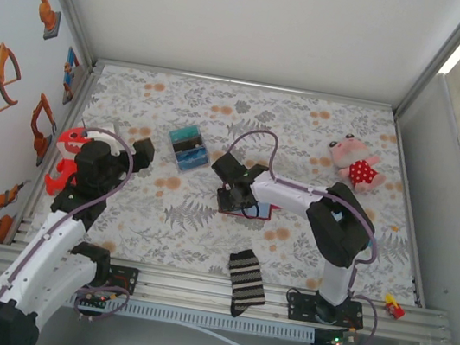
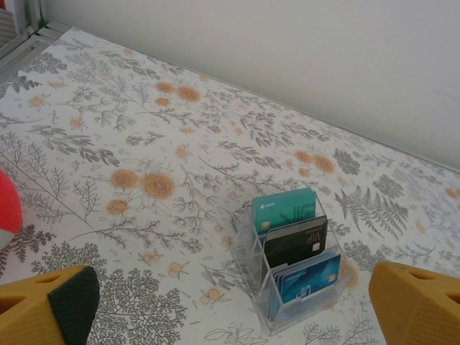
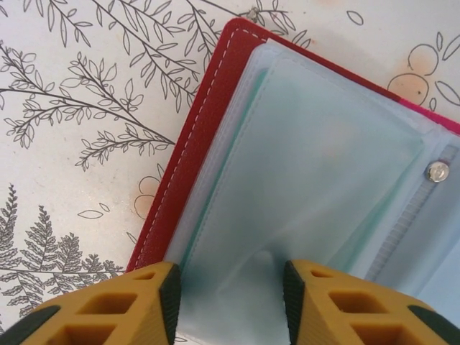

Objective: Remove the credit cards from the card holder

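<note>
The card holder (image 1: 258, 217) (image 3: 188, 151) lies open on the floral cloth, a dark-red cover with translucent blue-grey pockets (image 3: 316, 151) inside. A teal edge shows through the pockets along their left side; I cannot make out a whole credit card. My right gripper (image 1: 229, 192) (image 3: 231, 302) is down on the pockets, jaws partly apart, and the plastic buckles up between the two pads. My left gripper (image 1: 141, 151) (image 2: 230, 316) hovers wide open with nothing in it, short of a clear stand.
The clear stand (image 1: 188, 148) (image 2: 298, 251) holds teal, black and blue cards upright. A pink plush (image 1: 354, 163) sits back right, a red toy (image 1: 66, 160) by the left wall, a striped sock (image 1: 246, 282) at the front edge.
</note>
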Motion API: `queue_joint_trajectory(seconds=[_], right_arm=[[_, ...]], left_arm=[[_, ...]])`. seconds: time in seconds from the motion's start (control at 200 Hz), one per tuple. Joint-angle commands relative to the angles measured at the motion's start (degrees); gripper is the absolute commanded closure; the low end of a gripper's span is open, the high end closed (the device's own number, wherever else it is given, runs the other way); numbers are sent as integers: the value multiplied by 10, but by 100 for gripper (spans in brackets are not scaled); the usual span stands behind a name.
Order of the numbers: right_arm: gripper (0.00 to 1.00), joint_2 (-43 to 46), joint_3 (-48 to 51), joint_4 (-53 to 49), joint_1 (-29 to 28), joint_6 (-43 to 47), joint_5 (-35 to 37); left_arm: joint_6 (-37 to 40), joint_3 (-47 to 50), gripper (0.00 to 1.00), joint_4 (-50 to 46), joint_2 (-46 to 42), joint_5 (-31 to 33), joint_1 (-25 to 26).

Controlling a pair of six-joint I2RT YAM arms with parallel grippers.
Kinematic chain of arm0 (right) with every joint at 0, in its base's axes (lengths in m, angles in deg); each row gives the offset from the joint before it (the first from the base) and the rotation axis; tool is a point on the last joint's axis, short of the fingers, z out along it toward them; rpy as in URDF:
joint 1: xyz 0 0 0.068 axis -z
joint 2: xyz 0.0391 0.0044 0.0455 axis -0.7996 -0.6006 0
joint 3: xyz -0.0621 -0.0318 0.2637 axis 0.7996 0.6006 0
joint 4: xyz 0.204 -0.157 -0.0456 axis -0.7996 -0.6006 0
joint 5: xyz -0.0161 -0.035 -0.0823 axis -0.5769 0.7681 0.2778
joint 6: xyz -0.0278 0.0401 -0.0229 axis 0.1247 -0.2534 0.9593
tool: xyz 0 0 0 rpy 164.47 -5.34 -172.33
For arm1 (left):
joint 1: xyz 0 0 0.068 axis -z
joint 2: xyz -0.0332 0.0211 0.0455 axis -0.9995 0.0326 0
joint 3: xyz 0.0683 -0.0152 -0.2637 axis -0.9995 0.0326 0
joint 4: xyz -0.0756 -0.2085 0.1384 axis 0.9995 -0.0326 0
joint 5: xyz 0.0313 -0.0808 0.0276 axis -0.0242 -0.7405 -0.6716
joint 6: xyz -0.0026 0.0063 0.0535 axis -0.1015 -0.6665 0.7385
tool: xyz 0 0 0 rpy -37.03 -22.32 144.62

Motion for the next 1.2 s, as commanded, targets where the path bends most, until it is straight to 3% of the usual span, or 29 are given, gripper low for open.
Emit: queue_joint_trajectory(seconds=[0.0, 0.255, 0.476, 0.751, 0.992, 1.197], right_arm=[[63, 3, 22, -17, 1, 5, -18], [67, 46, 55, 7, 4, 18, -44], [73, 66, 62, 8, 11, 17, -11], [65, 89, 59, -1, 12, 2, 42], [64, 100, 60, -16, 15, -5, 76], [64, 111, 71, -7, 23, -6, 61]], left_arm=[[12, -22, 3, -12, -14, -18, 6], [11, -32, 3, -19, -32, -37, 26], [4, -36, 3, -13, -32, -38, 48], [6, -44, 3, -10, -19, -28, 53], [8, -46, 3, -11, -18, -26, 53], [8, -48, 3, -14, -16, -24, 54]])
